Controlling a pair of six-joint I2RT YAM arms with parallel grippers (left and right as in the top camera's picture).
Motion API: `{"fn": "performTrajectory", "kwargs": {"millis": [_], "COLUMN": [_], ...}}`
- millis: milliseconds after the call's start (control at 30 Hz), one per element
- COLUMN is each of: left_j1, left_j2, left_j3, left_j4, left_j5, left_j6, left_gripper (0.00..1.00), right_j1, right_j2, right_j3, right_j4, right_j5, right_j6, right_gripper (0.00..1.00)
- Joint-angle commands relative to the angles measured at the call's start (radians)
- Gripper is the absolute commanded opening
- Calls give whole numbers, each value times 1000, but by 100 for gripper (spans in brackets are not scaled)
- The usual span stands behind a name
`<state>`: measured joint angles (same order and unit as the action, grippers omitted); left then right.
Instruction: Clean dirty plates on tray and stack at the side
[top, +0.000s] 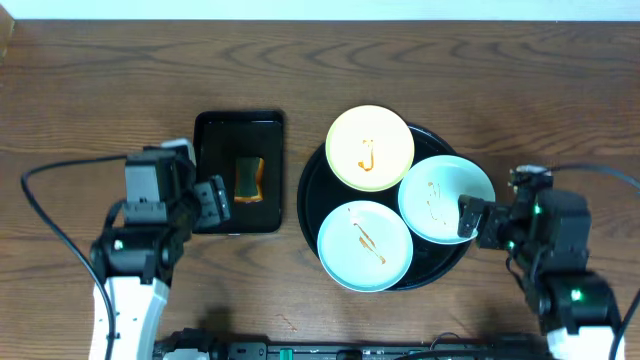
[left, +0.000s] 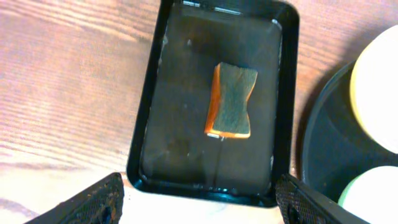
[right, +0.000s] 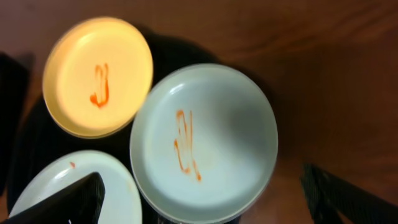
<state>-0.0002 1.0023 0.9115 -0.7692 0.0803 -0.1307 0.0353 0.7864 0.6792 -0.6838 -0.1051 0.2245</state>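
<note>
The fingers of my left gripper (left: 202, 208) are spread wide with nothing between them, and they hang over the near short end of the small rectangular black tray (top: 215, 135). In that tray lies an orange sponge (left: 231, 99) with its dark scouring face up, a little right of the tray's middle (neither finger touches it).

My right gripper (right: 205, 202) is also spread to its widest and empty. In its wrist view the fingers frame the pale blue-green round plastic plate (right: 205, 140) below them. From overhead they sit at that plate's right rim, and I cannot tell whether they touch it.

That plate lies at the right side of the large round glossy black tray (top: 310, 195), reaching out over its rim. The pale yellow round plastic plate (top: 370, 148) sits at the tray's far side and the second pale blue-green plate (top: 365, 245) at its near side. All three crowd edge to edge, and each carries a thin orange-brown squiggle (right: 99, 85).

The round tray stands on the wooden table (top: 100, 80), about midway between its left and right edges, just right of the rectangular tray.
</note>
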Motion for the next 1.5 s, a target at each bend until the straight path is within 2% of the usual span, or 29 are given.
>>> {"fn": "performTrajectory", "kwargs": {"millis": [0,100,300,533,767,1133,1467], "left_j1": [3,3,4,3,-7,-78,-85], "left_j2": [71,133,184,192,232,500,704], "left_j3": [93,146,159,159,159,159,159], "left_j4": [-42,-101,-124,-67,89,208,236], "left_j5": [10,26,29,61,92,84,84], "left_j6": [-5,-5,-5,-5,-17,-16,-16], "left_gripper": [79,79,79,79,79,78,66], "right_j1": [18,18,18,18,18,18,18], "right_j2": [97,179,264,265,265,265,266], "right_j3": [98,159,202,202,202,202,202], "right_j4": [-68,-132,-151,-129,-117,-117,-117], "right_j5": [-7,-7,-42,-42,-42,-42,-42], "right_j6": [-65,-155,-158,-159,-159,-159,-159], "right_gripper": [99,99,99,99,99,99,99]}}
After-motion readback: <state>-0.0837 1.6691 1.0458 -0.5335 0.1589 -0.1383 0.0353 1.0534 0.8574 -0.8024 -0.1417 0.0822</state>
